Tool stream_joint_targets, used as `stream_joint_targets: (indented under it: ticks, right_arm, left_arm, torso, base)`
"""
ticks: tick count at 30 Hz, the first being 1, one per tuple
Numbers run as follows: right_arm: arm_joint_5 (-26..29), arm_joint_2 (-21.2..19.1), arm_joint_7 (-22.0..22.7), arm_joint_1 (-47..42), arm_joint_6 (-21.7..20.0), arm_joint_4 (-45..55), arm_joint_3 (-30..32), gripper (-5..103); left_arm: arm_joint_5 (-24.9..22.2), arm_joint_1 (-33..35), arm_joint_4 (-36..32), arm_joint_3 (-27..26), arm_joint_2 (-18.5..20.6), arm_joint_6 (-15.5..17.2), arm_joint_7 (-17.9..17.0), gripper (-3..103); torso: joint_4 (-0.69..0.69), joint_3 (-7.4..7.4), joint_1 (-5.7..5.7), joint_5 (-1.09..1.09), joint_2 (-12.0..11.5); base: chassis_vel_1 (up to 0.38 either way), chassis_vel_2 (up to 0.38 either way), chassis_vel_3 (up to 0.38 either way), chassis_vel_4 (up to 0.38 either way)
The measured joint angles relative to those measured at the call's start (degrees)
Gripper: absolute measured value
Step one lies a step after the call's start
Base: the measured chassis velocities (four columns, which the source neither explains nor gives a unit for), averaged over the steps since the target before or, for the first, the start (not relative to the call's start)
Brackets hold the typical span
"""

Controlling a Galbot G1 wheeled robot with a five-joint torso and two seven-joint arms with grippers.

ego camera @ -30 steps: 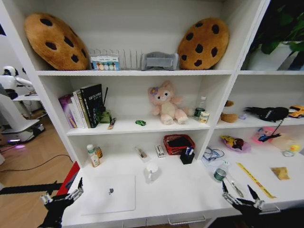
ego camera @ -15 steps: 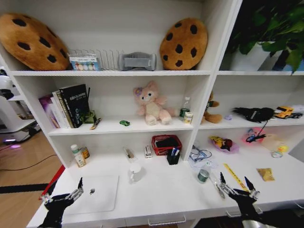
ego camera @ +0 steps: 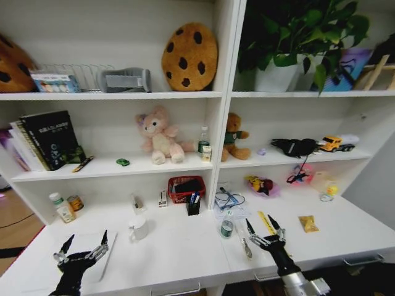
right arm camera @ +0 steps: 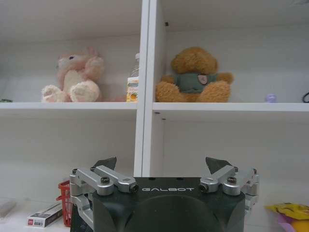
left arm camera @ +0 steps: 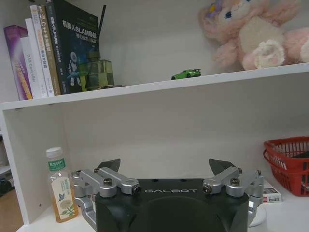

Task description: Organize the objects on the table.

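Grippers hang well above the near edge of the table (ego camera: 185,246), both with fingers spread wide and holding nothing. The left gripper (ego camera: 81,245) sits at the near left, over what looks like the silver laptop (ego camera: 105,262), though most of it is hidden beneath the arm. The right gripper (ego camera: 264,229) hovers right of centre, close to a small can (ego camera: 226,228). The tiny green toy car (ego camera: 123,162) rests up on the middle shelf, left of the pink plush toy (ego camera: 157,134). A black pen cup (ego camera: 193,206) stands by the red basket (ego camera: 186,188) at the far side of the desk.
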Motion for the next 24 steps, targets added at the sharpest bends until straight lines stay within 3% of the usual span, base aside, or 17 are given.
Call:
stream_joint_targets:
  ticks: [6,12,20,21,23,24]
  right_arm:
    - [-1.99,-3.69,0.16,4.42,-3.73,-4.45,-3.45,100]
    - [-4.15,-3.93,0.57,5.62,-5.52,-7.52,-4.83,100]
    - [-4.78,-3.14,0.65,6.96,-5.84,-8.61,-5.95,69]
    - [-4.78,-3.14,0.65,6.96,-5.84,-8.61,-5.95,69]
    - [-4.48,-3.33,0.56,7.57,-6.09,-8.64,-6.12,58]
    - [-4.48,-3.33,0.56,7.57,-6.09,-8.64,-6.12,58]
  left_arm:
    - [0.00,0.00,0.00,-0.02,0.00,0.00,-0.02,100]
    - [0.00,0.00,0.00,-0.01,-0.01,0.00,-0.01,100]
    - [0.00,0.00,0.00,0.00,-0.02,0.00,-0.01,100]
    - [0.00,0.00,0.00,0.00,-0.02,0.00,-0.01,100]
    - [0.00,0.00,0.00,0.00,-0.02,0.00,-0.01,100]
    - [0.00,0.00,0.00,0.00,-0.02,0.00,-0.01,100]
  torso:
    - [0.03,0.00,0.00,0.03,0.00]
    - [0.01,0.00,0.00,0.03,0.00]
    - [0.02,0.00,-0.01,0.03,0.00]
    - [0.02,0.00,-0.01,0.03,0.00]
    - [0.02,0.00,-0.01,0.02,0.00]
    - [0.02,0.00,-0.01,0.02,0.00]
  base:
    - [0.043,0.075,-0.013,-0.031]
    - [0.000,0.000,0.000,0.000]
    - [-0.002,-0.007,0.000,0.002]
    - [0.000,0.000,0.000,0.000]
    - [0.000,0.000,0.000,0.000]
    - [0.000,0.000,0.000,0.000]
